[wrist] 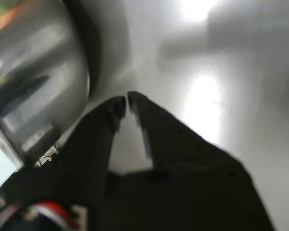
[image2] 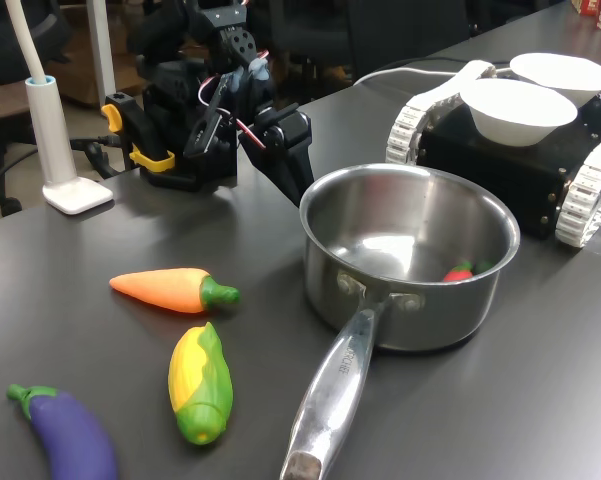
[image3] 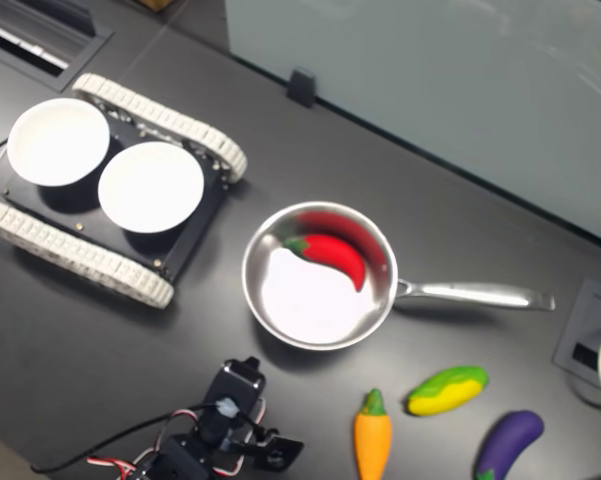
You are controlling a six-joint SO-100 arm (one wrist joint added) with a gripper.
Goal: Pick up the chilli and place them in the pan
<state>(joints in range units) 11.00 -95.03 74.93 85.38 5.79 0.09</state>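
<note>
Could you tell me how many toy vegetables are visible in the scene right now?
4. The chilli lies inside the pan. On the table, in the second exterior view, the carrot, the corn and the eggplant lie below the pan's handle.

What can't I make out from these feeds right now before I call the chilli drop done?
- Chilli: whole only in the second exterior view; in the first exterior view the pan wall hides all but a red and green bit.
- Hand: tips nearly closed in the blurred wrist view; in both exterior views the gripper shows.
- Eggplant: cut off by the second exterior view's bottom edge.
- Pan interior: out of the wrist view.
</note>
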